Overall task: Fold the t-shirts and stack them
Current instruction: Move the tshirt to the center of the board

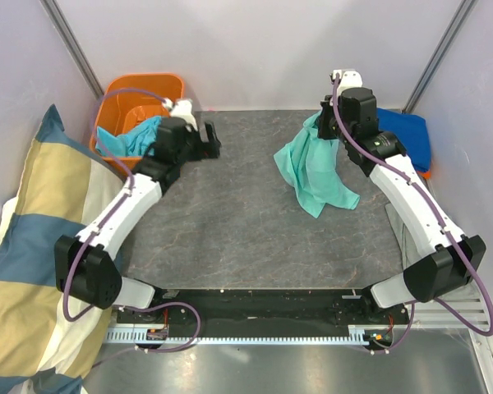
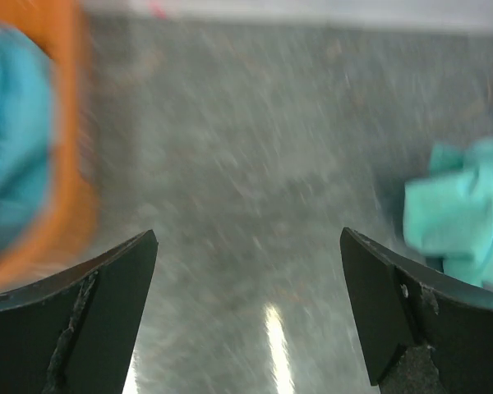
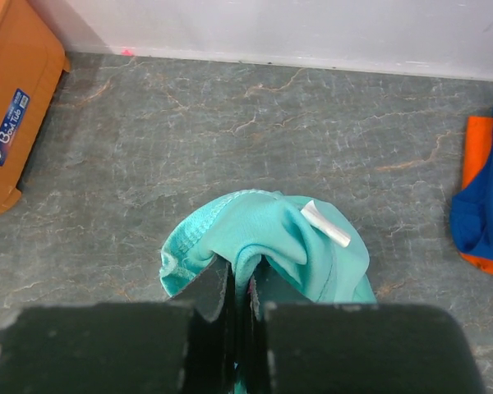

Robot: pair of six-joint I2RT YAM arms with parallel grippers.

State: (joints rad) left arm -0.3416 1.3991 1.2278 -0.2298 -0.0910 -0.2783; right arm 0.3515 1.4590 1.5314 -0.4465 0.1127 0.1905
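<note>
The right claw [image 3: 240,275] pinches the mint shirt [image 3: 267,230] dangling beneath; the left claw [image 2: 248,234], wide open and empty, should grab a corner.

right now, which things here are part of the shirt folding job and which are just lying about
Job: mint t-shirt, pinched in the shut right tool; turquoise t-shirt in the orange tub; royal blue t-shirt; orange t-shirt partly under it.
Lying about: striped pillow; the orange tub, just a container.
</note>
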